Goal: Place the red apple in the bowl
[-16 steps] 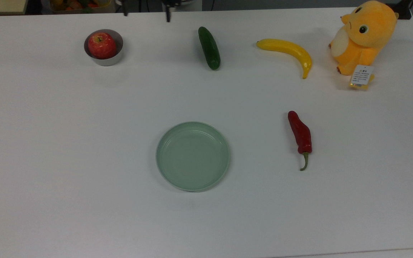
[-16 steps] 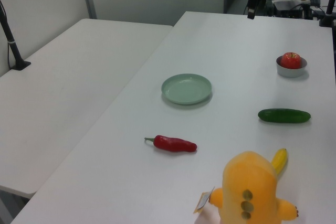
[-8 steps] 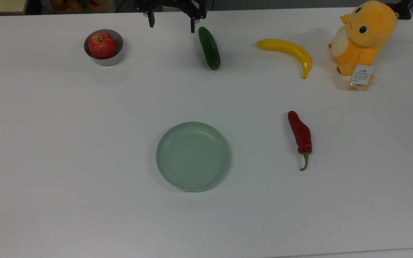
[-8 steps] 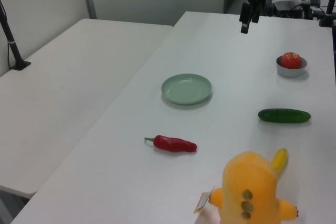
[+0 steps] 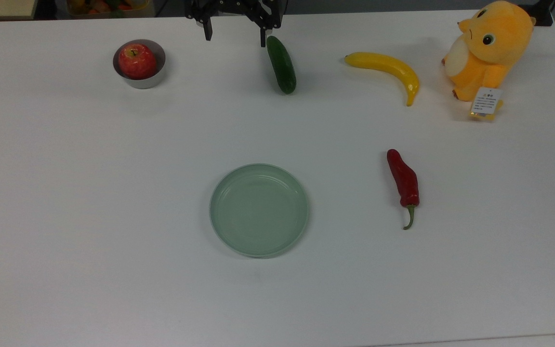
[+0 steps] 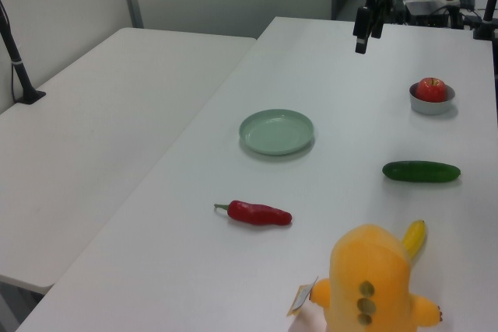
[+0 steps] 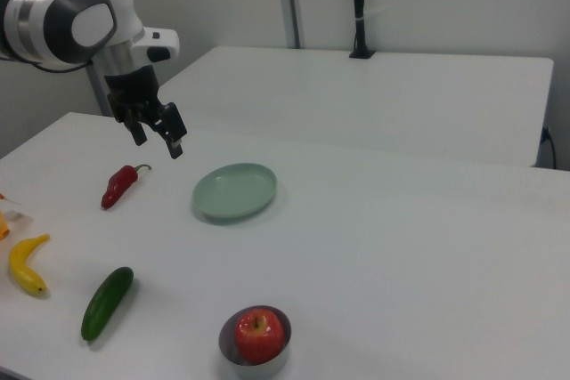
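Top view: claw (image 5: 234, 37) near table (image 5: 65, 193) edge

We see the bowl (image 5: 139, 64) hiding the lower half of the red apple (image 5: 137, 60). In the left view the plush toy (image 6: 373, 281) is cut off by the bottom edge and covers most of the banana (image 6: 415, 237).

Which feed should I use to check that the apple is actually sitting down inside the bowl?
Right view: the red apple is nearest, clearly nested in the bowl. Top view shows it from above inside the rim; left view shows it small and far off.
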